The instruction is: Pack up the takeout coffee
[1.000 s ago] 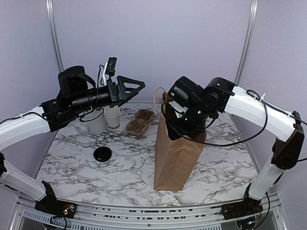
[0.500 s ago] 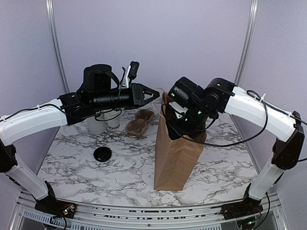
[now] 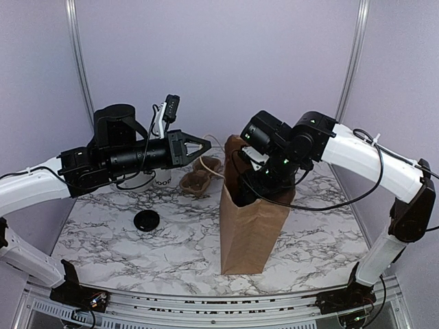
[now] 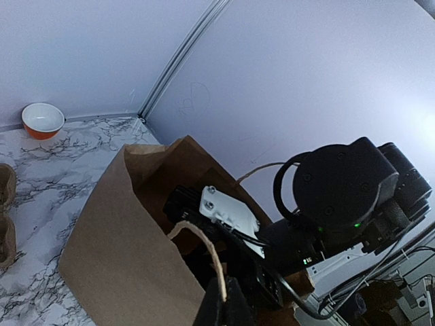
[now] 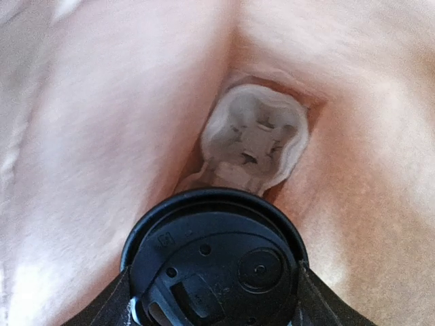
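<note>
A brown paper bag [image 3: 250,226] stands upright at the table's middle. My left gripper [image 3: 207,145] is at the bag's upper left corner, shut on the pale twine handle [image 4: 204,244], which runs between its fingertips [image 4: 228,305]. My right gripper [image 5: 214,295] reaches down into the bag's mouth, shut on the takeout coffee [image 5: 214,261]. Only the coffee's round black lid shows between the two fingers; the cup body is hidden under it. At the bag's bottom lies a pale moulded tray [image 5: 255,139]. In the top view the right fingers are hidden inside the bag.
A loose black lid [image 3: 146,220] lies on the marble at the left. Behind my left arm stand a white lettered cup [image 3: 162,179] and a white canister [image 3: 139,181]. A brown pulp tray [image 3: 199,175] sits beside them. An orange bowl [image 4: 42,120] is in the far corner.
My left gripper swung right to the bag's handle, shut on it, then drew back left, tugging the bag's top that way. The right arm stayed in the bag.
</note>
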Controlling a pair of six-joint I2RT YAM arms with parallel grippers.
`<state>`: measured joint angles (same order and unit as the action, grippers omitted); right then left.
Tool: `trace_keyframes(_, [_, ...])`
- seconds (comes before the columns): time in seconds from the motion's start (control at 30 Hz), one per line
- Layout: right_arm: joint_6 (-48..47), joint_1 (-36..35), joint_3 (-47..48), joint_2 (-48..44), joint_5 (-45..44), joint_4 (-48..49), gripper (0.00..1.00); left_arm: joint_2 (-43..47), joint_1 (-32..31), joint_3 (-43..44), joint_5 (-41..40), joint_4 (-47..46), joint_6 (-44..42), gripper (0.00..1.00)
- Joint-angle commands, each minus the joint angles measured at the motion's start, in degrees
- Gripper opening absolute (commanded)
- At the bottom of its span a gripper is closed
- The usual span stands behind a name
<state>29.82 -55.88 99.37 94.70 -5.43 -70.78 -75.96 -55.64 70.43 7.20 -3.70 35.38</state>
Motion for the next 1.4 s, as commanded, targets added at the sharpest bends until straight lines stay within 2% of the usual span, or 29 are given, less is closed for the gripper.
trace_keyframes(0.0, [-0.1, -0.5, 1.4, -0.4, 1.2, -0.8, 0.49, 4.3, -1.2, -3.3, -4.3, -3.1, 0.5, 0.0])
trace_keyframes(0.4, [0.8, -3.3, 5.9, 4.0, 2.5, -3.6, 0.49, 4.2, -4.9, -4.9, -9.7, -7.0, 2.2, 0.0])
trace_keyframes(0.6, [2.6, -4.4, 3.3, 3.8, 3.6, -3.5, 0.48, 6.1, -5.0, -6.8, -12.8, -7.9, 2.0, 0.0])
trace_keyframes(1.07, [4.8, -4.9, -2.4, 4.0, 4.8, -2.3, 0.48, 7.0, -5.0, -8.6, -12.7, -10.3, 0.9, 0.0])
trace_keyframes(1.37, [6.0, -5.0, -8.9, 2.5, 7.0, 2.5, 0.48, 7.3, -5.0, -9.2, -13.1, -10.5, 0.8, 0.0])
